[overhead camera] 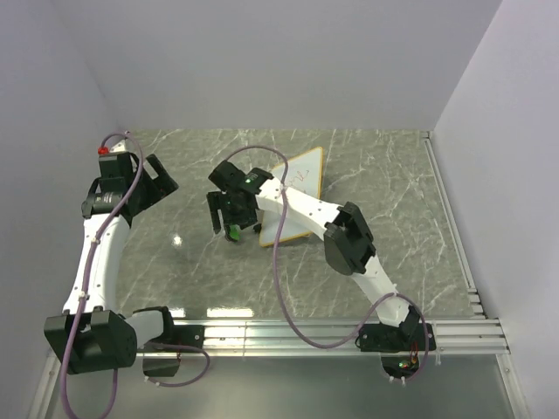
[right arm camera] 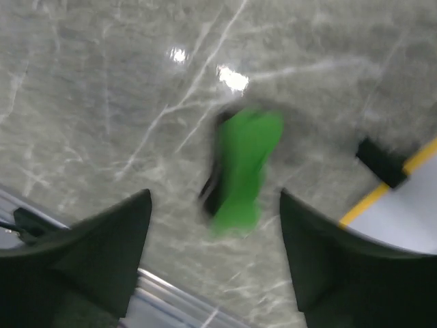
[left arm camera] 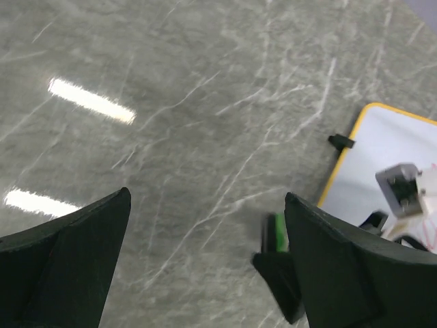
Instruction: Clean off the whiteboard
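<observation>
Nearest us, the right fingers [right arm camera: 89, 253] stand spread on either side of the small green-and-black eraser block [right arm camera: 242, 167] in mid-air above the grey marbled worktop [right arm camera: 102, 102], pinching nothing, while the left fingers [left arm camera: 68, 260] gape wide above the worktop off to the left. Just beyond the eraser lies the small flat white whiteboard [overhead camera: 306, 170] with its thin yellow frame, turned corner-on, faint red scribbles [left arm camera: 425, 232] near one edge. We judge it light, stiff and apt to skate on its small black feet [left arm camera: 341, 142], so we would steady it by the frame edge.
</observation>
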